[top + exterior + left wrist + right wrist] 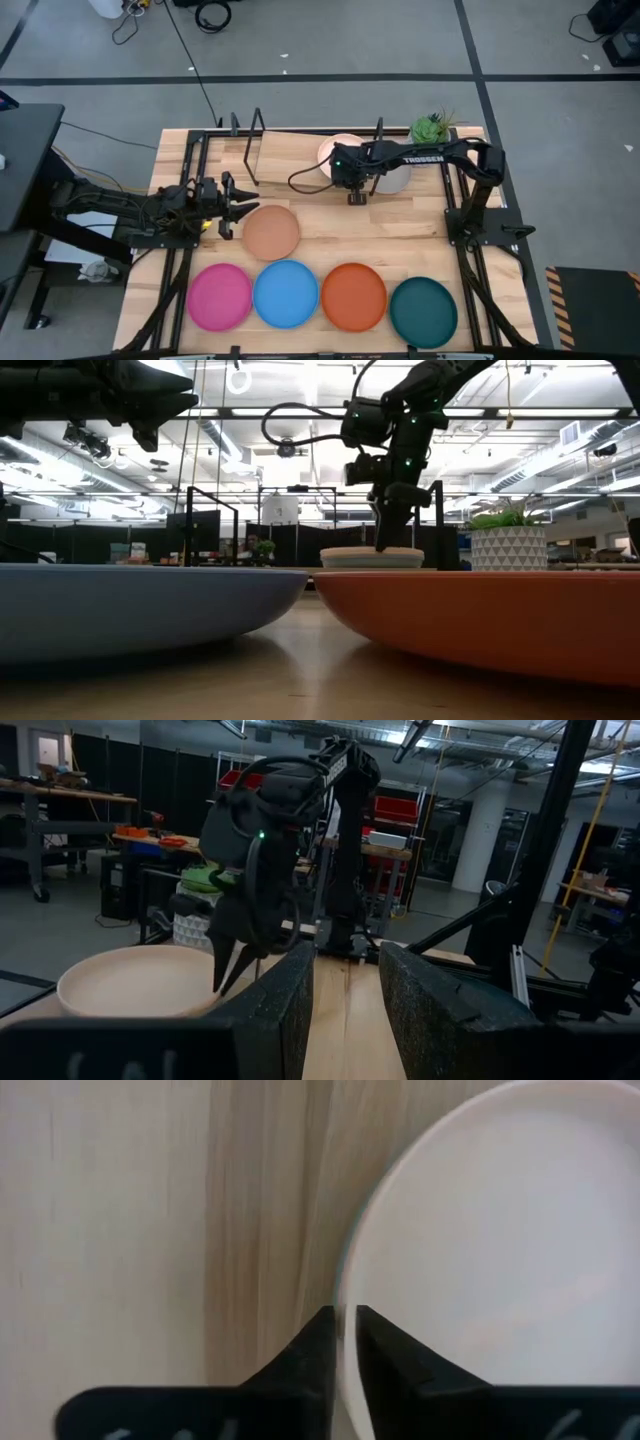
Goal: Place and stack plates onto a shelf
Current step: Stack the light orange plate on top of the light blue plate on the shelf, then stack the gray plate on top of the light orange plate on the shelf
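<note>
While my right gripper [342, 1330] straddles the cream-pink plate's [500, 1230] rim on the shelf [290, 150], fingers a sliver apart, only its wrist view shows that narrow gap; from above, my left gripper [232, 193] hangs part open, empty, beside the tan plate [271, 232]

I see bare desk [400, 230] between the plate row and the shelf [290, 150]. The black rods [252, 135] and plant [430, 128] block the back.

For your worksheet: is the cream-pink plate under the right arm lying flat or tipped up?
Flat. In the low view the cream-pink plate sits level on the shelf, with the right gripper at its rim.
</note>
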